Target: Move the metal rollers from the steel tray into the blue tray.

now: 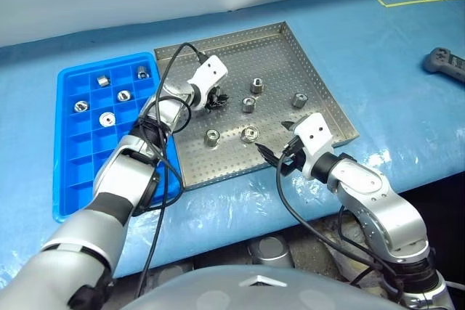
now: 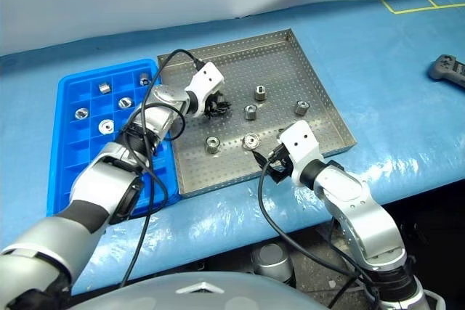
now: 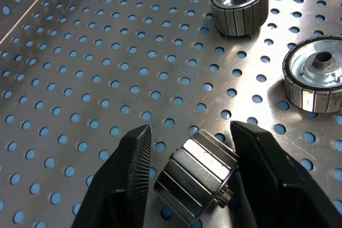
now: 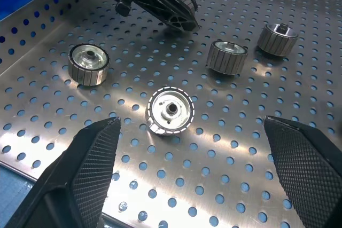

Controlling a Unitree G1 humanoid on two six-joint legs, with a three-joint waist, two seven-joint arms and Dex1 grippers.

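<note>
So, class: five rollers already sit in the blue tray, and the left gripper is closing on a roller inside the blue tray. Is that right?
Not quite. The left gripper has its roller in the steel tray, as the left wrist view shows. Five rollers do sit in the blue tray.

Blue tray point(image 1: 73, 165); grey perforated steel tray point(image 1: 305, 56); silver rollers point(image 1: 211, 137).

left gripper point(image 1: 215, 99) open around a roller, right gripper point(image 1: 278, 141) spread wide

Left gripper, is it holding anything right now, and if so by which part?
No. The left gripper is open around a metal roller lying on its side on the steel tray, fingers facing its ribbed outer wall from opposite sides.
</note>
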